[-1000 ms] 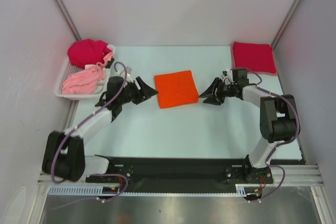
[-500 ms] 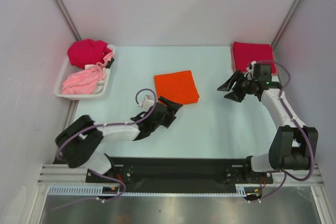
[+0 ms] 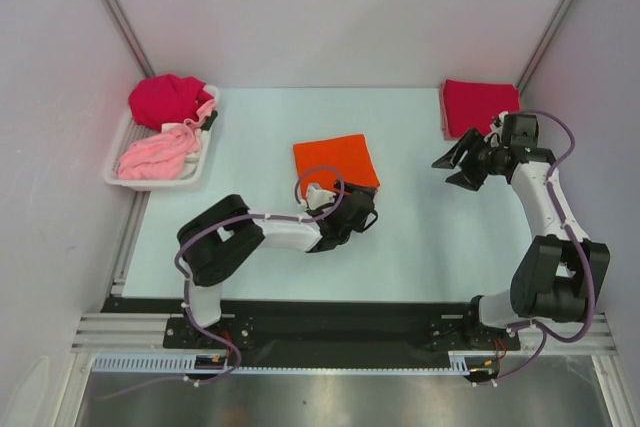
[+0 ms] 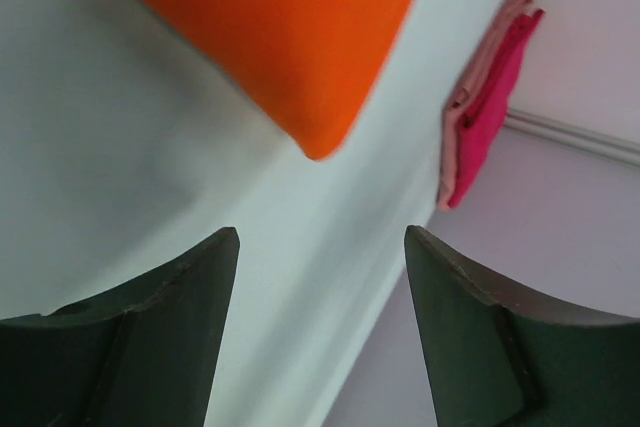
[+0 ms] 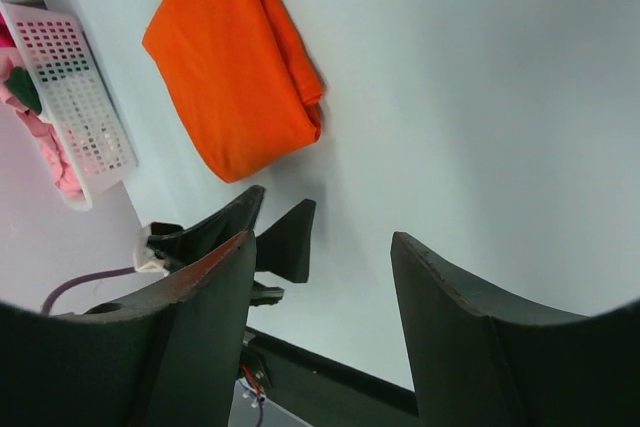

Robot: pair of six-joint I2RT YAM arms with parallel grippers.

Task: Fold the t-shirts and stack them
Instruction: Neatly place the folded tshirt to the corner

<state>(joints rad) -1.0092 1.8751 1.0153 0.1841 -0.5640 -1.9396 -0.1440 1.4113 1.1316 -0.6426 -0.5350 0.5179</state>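
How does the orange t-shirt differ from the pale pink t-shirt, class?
The orange t-shirt is folded into a flat square; the pale pink t-shirt is crumpled. The orange one lies alone on the table; the pink one sits in the white tray next to a magenta shirt. Both are plain-coloured cloth.
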